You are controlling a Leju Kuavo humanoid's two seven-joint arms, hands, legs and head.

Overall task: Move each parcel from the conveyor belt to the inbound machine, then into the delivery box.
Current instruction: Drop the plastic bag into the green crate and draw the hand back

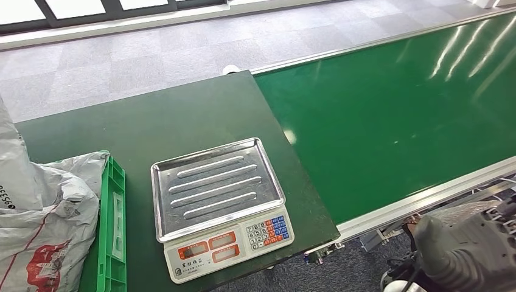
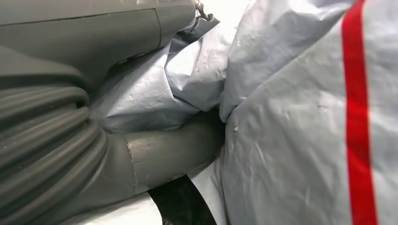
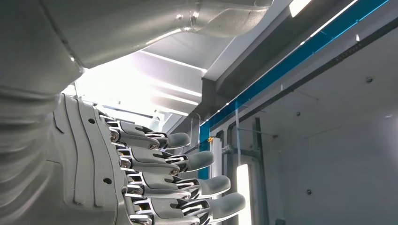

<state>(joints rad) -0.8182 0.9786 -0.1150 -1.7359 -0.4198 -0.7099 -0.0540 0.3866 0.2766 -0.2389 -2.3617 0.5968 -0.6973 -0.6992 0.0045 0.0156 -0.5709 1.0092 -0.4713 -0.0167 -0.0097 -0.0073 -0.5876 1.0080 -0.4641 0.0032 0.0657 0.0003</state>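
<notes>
A crumpled grey plastic parcel (image 1: pixel 45 225) with red print lies at the far left of the head view, over the green delivery box (image 1: pixel 112 231). In the left wrist view my left hand (image 2: pixel 94 154) grips that parcel (image 2: pixel 291 140). Its thick grey thumb (image 2: pixel 173 147) presses into a fold of the bag beside a red stripe. The scale (image 1: pixel 219 204) with its bare steel tray stands on the dark table. My right arm (image 1: pixel 465 246) hangs below the conveyor's near edge. The right hand (image 3: pixel 145 178) has its fingers stretched out and apart, holding nothing.
The green conveyor belt (image 1: pixel 389 115) runs from the table toward the far right, with a metal rail along its near side. The dark green table (image 1: pixel 152 121) carries the scale and the box. Grey carpet lies beyond.
</notes>
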